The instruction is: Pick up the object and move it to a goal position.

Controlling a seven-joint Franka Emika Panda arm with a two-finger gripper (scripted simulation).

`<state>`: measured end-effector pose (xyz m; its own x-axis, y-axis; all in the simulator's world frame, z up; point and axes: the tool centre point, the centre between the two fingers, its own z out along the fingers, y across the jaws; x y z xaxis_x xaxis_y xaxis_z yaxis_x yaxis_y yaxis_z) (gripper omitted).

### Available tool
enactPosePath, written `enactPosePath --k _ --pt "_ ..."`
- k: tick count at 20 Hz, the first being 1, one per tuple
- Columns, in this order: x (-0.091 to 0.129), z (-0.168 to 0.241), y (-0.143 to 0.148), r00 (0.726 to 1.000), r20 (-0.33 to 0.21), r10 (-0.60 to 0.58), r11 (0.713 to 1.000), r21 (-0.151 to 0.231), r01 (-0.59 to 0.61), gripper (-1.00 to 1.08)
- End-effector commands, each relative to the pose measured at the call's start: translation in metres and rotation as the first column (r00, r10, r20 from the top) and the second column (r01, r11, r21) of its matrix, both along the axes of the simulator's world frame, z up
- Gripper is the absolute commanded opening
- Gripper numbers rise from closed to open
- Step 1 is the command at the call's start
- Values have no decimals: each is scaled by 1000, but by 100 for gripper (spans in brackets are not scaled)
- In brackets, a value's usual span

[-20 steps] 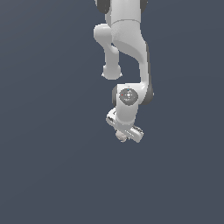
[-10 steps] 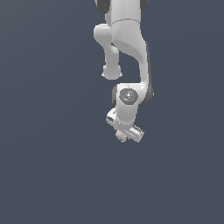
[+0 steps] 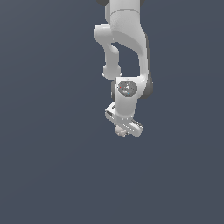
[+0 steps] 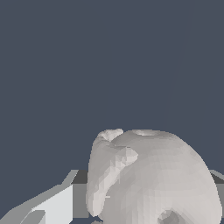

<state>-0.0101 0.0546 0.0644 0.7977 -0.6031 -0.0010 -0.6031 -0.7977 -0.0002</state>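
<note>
The object (image 3: 120, 131) is a small off-white lumpy blob that peeks out under the white gripper (image 3: 122, 130) in the exterior view. In the wrist view the object (image 4: 153, 179) fills the space between the two fingers, with one finger (image 4: 57, 205) on one side and the edge of the other (image 4: 217, 177) on the far side. Both fingers lie against the blob, so the gripper is shut on it. The lower part of the object is cut off by the frame edge.
The white arm (image 3: 127, 43) comes down from the top of the exterior view. Around it is only a flat dark grey-blue surface (image 3: 52, 166). No goal marker shows in either view.
The wrist and gripper have moved slightly upward in the exterior view, and the object has stayed between the fingers.
</note>
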Motion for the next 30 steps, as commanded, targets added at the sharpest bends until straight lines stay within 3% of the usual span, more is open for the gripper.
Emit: enactPosePath --k 1,20,30 --pt "-7 12 -2 1000 1 0 1000 0 0 -100" --pt "-84 144 -28 1000 1 -1 1000 1 1 -100" --pt "-106 187 -36 1000 1 -1 1000 -1 1 -100"
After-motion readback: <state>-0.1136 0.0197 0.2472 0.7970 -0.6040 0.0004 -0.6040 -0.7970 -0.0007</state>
